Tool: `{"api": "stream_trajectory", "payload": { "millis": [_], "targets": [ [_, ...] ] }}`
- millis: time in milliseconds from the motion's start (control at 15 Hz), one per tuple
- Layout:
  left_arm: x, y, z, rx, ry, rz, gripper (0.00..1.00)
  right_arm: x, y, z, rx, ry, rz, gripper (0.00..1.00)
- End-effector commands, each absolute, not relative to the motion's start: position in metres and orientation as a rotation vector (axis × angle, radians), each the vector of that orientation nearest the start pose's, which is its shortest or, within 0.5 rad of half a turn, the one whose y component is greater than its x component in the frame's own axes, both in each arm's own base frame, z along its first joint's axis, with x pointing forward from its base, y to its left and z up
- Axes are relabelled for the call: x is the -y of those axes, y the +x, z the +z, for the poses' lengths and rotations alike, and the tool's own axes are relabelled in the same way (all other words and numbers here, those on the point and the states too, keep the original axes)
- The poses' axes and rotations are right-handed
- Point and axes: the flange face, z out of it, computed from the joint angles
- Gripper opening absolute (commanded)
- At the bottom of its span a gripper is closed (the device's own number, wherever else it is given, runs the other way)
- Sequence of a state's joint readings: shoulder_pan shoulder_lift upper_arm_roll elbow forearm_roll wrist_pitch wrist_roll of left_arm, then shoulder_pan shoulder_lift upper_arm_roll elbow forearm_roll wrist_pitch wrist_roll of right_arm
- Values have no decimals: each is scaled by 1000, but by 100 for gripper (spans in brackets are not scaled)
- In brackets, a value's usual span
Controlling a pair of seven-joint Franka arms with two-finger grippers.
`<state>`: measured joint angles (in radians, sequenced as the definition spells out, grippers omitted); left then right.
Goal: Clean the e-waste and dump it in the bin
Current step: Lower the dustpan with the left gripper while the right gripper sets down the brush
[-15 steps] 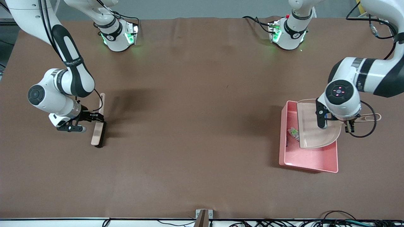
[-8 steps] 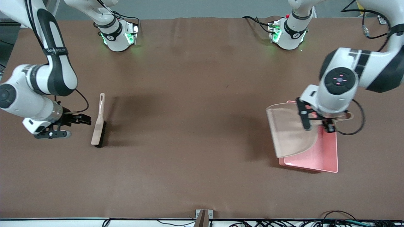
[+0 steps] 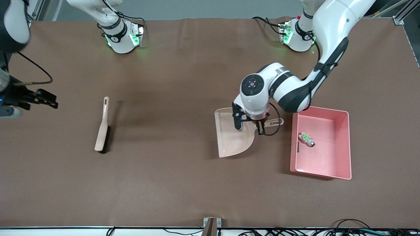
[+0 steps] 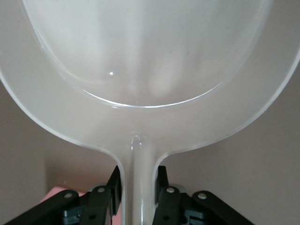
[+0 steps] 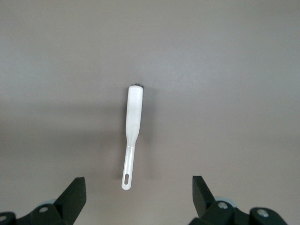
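One bin (image 3: 341, 144) holds one white part (image 3: 306, 138); left end effector (image 3: 250, 126) grips one dustpan (image 3: 233, 137); right end effector (image 3: 36, 98) open above one brush (image 3: 102, 131).

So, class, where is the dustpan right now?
The dustpan is held by its handle in the left gripper, beside the pink bin, toward the left arm's end.

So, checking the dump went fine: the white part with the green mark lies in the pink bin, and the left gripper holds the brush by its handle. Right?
Not quite. The left gripper holds the dustpan, not the brush, as the left wrist view shows. The white part does lie in the pink bin.
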<state>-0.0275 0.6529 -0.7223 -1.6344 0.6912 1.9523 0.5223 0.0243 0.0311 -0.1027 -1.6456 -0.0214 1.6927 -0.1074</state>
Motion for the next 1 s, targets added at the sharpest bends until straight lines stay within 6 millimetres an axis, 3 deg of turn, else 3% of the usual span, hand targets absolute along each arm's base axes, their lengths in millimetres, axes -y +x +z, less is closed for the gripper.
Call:
{"api": "stream_trajectory", "payload": {
  "millis": [0, 133, 400, 733, 800, 867, 933],
  "targets": [
    [379, 563, 285, -2034, -2107, 141, 0, 46, 554, 611, -67, -3181, -48, 100],
    [383, 560, 271, -2067, -2019, 151, 0, 40, 555, 626, -236, -3164, -85, 100],
    [396, 551, 256, -2117, -1910, 159, 0, 36, 552, 660, -227, -3155, -112, 100],
    [372, 568, 246, -2131, -1850, 162, 2, 49, 551, 659, -266, -3154, -112, 100],
    [372, 569, 246, -2133, -1849, 160, 12, 50, 551, 659, -268, -3152, -112, 100],
    [373, 567, 244, -2137, -1847, 161, 37, 50, 551, 659, -268, -3151, -112, 100],
    [378, 564, 244, -2141, -1846, 151, 99, 51, 551, 658, -270, -3151, -102, 100]
  ]
}}
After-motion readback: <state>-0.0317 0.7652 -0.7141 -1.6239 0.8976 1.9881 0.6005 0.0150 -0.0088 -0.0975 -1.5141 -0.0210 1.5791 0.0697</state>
